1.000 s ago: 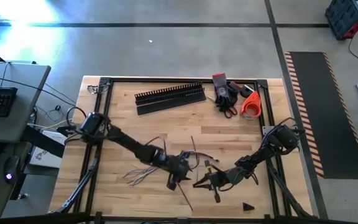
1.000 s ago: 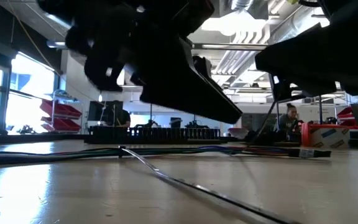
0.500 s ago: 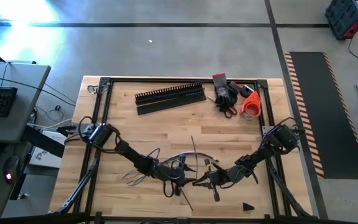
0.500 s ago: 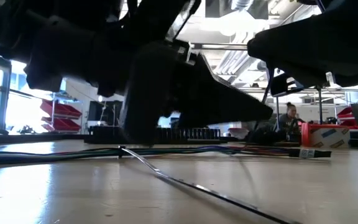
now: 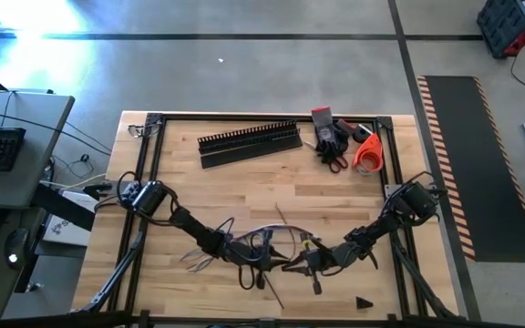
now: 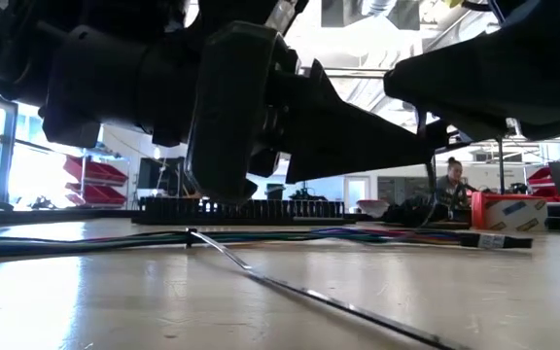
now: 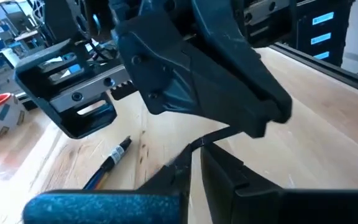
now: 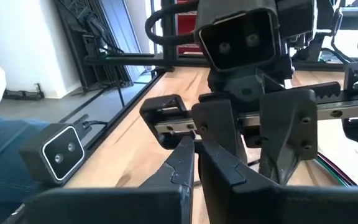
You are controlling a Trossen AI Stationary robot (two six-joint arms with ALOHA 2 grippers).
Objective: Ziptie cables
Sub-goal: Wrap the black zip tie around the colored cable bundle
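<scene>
The cables (image 5: pixel 244 239), a loose bundle of thin purple, grey and white wires, lie on the wooden table (image 5: pixel 335 191) left of centre; the low view shows the cables (image 6: pixel 86 240) as a flat band. My left gripper (image 7: pixel 196 155) and my right gripper (image 8: pixel 196 146) are both shut. They meet tip to tip on the near side of the bundle, where my left gripper (image 5: pixel 273 260) and my right gripper (image 5: pixel 292 266) point nearly level at each other. A thin black zip tie (image 7: pixel 213 138) runs between them. My left gripper pinches the near end of the thin black zip tie (image 7: pixel 194 149) between its two fingertips. It comes in nearly level from the table's left. The strip rises from there toward the tips of my right gripper (image 7: pixel 266 124). My right gripper: whether it holds the strip's other end cannot be told.
A black slotted duct (image 5: pixel 249 137) and a flat black strip (image 5: pixel 244 157) lie at the far edge, with scissors (image 5: pixel 334 157) and an orange tape roll (image 5: pixel 367 155) to their right. Another long black zip tie (image 6: pixel 309 297) lies toward the near edge.
My left gripper has moved toward my right gripper. It has tipped from slanting down to nearly level. Its fingers now stand shut at the zip tie.
</scene>
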